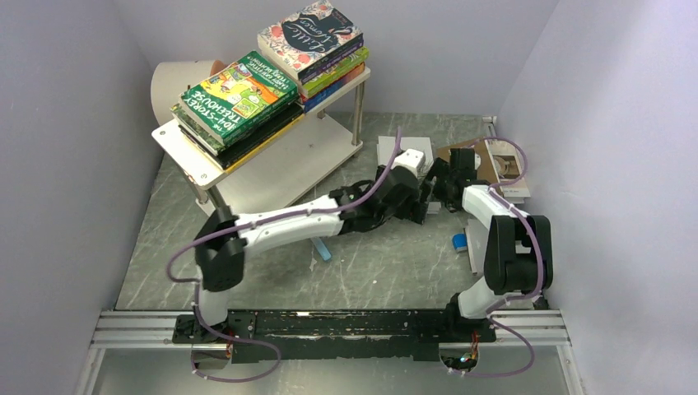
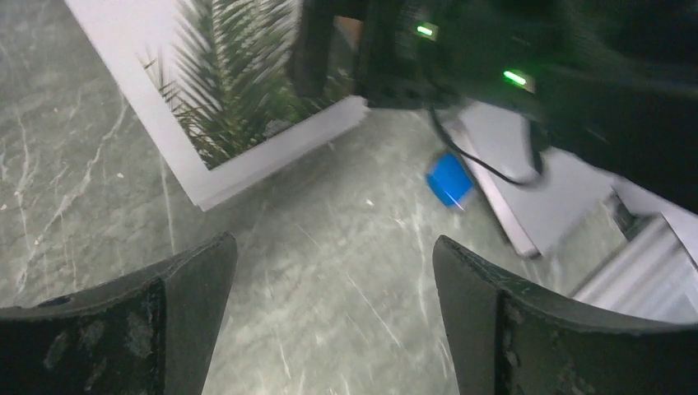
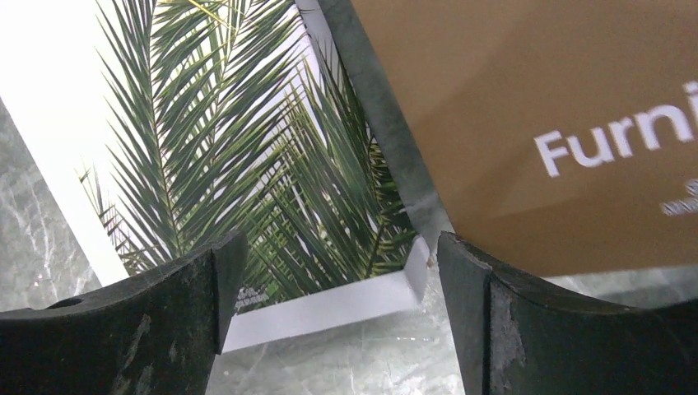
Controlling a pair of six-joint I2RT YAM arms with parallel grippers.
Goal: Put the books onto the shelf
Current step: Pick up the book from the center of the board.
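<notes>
while books [image 1: 239, 103] sit stacked atop the shelf [image 1: 288, 177], a palm-cover book [image 3: 247, 164] and brown book [image 3: 535, 99] lie unshelved far right, left gripper [image 2: 333, 271] and right gripper [image 3: 329, 271] spread empty.

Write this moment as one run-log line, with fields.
left gripper: open, empty | right gripper: open, over palm-cover book | shelf: two book stacks on top
</notes>
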